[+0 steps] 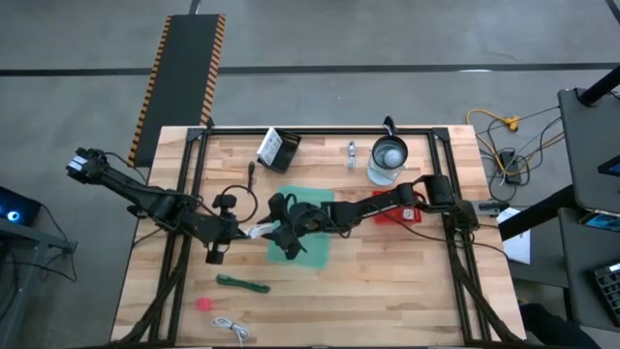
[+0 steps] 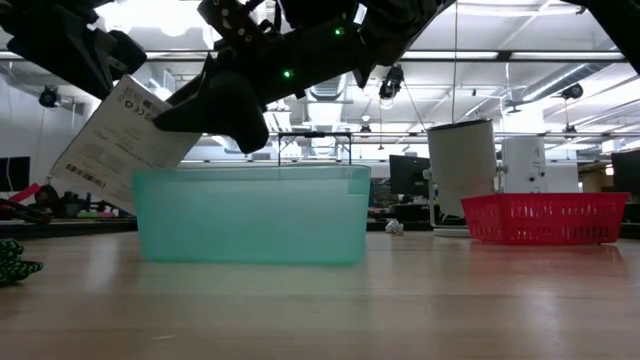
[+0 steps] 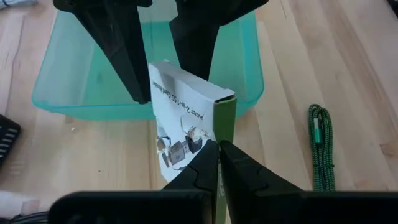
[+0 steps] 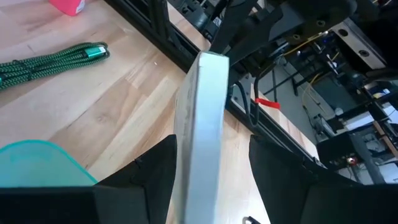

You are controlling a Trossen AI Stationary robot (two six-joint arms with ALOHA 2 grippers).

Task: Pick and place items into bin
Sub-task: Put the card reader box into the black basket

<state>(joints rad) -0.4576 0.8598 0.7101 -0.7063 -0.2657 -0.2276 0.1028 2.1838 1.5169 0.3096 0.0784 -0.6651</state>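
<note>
Partly, both arms hide the held packet (image 1: 260, 231).

White printed packet (image 3: 186, 118) tilted, held above teal bin (image 3: 74, 93) edge.

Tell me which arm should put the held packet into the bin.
Right, probably. The left gripper is shut on the white packet, just beside the teal bin. The right gripper already straddles the packet with open fingers, but it would first have to close.
</note>
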